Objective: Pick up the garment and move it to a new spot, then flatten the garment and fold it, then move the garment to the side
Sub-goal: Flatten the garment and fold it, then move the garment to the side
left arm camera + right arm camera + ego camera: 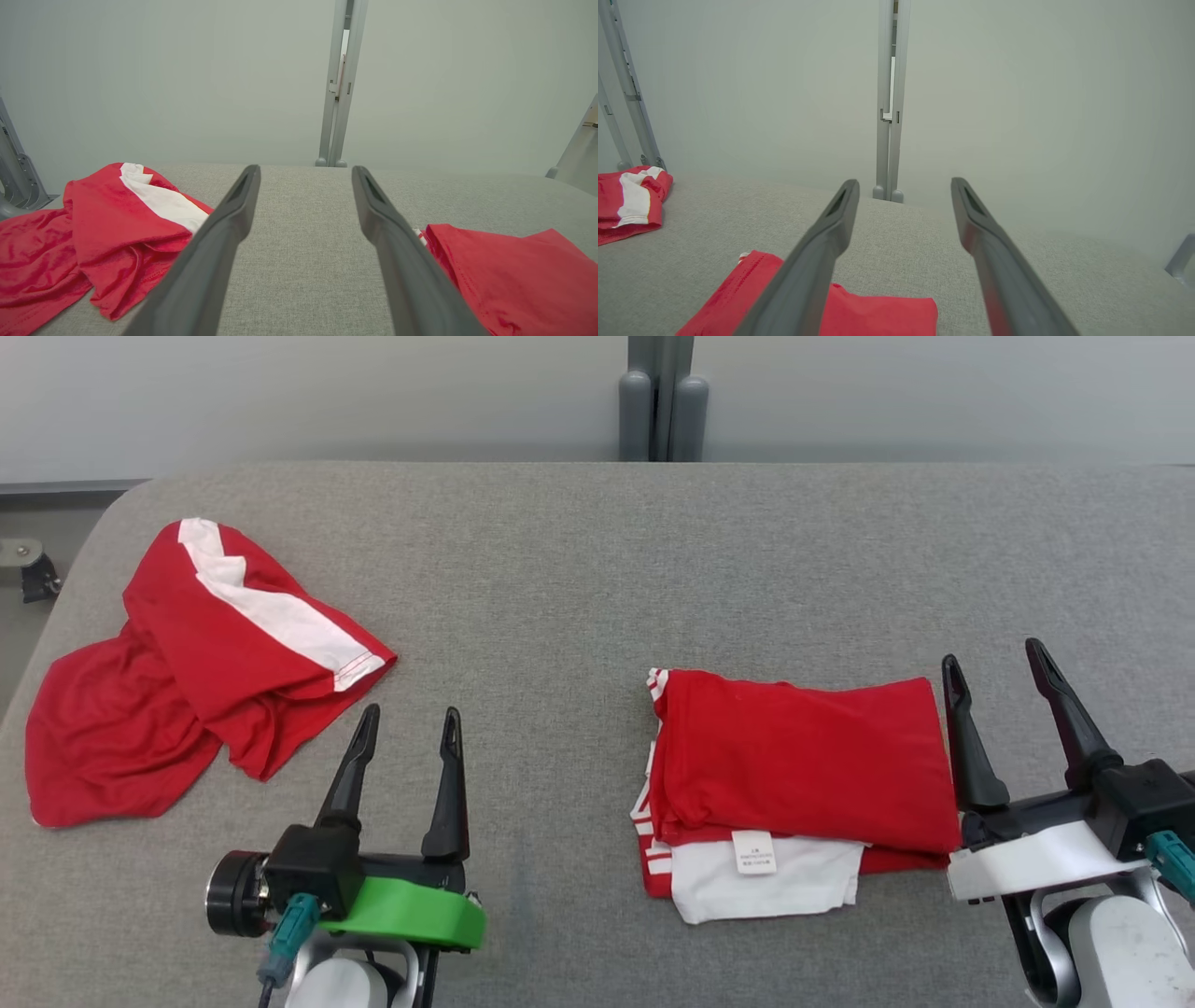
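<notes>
A wide bare strip of grey bench (523, 616) runs between the crumpled red garment (187, 672) at the left and the folded red garment (794, 756) at the right. The far half lies open up to the wall post (663, 401).

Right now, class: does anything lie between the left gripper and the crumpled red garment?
Nothing visible does. Bare grey tabletop separates the open left gripper from the crumpled red-and-white garment. The folded red garment lies on the other side, beside the right gripper.
</notes>
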`<state>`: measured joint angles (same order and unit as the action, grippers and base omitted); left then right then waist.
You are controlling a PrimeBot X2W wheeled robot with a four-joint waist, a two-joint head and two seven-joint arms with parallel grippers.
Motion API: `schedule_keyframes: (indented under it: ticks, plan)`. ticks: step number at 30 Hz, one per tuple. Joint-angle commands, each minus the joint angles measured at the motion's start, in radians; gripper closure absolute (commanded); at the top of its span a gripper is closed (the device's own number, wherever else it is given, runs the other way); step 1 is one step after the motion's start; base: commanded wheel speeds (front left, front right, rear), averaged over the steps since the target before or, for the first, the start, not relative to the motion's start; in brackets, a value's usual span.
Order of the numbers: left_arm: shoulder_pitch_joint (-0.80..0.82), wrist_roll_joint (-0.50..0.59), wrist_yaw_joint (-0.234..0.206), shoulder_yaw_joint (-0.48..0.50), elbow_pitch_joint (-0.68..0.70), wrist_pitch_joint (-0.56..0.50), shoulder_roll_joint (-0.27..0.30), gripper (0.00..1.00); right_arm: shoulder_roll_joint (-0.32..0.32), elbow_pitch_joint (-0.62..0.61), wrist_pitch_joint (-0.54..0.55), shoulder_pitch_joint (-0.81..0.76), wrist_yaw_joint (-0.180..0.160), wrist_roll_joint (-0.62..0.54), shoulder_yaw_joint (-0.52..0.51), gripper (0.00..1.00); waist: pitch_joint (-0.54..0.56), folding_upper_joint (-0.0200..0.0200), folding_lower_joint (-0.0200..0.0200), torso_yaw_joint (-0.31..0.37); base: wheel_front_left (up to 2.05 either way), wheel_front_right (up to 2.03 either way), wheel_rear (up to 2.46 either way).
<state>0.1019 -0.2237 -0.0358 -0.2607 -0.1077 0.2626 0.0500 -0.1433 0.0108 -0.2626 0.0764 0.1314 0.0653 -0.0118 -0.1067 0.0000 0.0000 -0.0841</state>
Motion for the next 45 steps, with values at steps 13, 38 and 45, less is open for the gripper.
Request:
schedule_keyframes:
  ticks: [13, 38, 45]
  plan:
    - [-0.002, 0.042, -0.001, 0.000, -0.007, 0.003, 0.001, 0.00, 0.011, 0.008, -0.003, 0.002, -0.002, 0.011, 0.003, 0.00, -0.022, 0.0000, 0.0000, 0.045, 0.00, 0.00, 0.00]
    - [0.084, 0.039, 0.000, -0.063, -0.026, 0.003, 0.001, 0.00, 0.056, 0.473, -0.003, 0.141, -0.002, 0.170, -0.065, 0.00, -0.173, 0.0000, 0.0000, -0.044, 0.00, 0.00, 0.00]
    - [0.086, 0.043, -0.003, -0.074, -0.028, 0.003, 0.001, 0.00, 0.050, 0.536, 0.000, 0.159, -0.002, 0.208, -0.028, 1.00, -0.175, 0.0000, 0.0000, -0.040, 0.00, 0.00, 0.00]
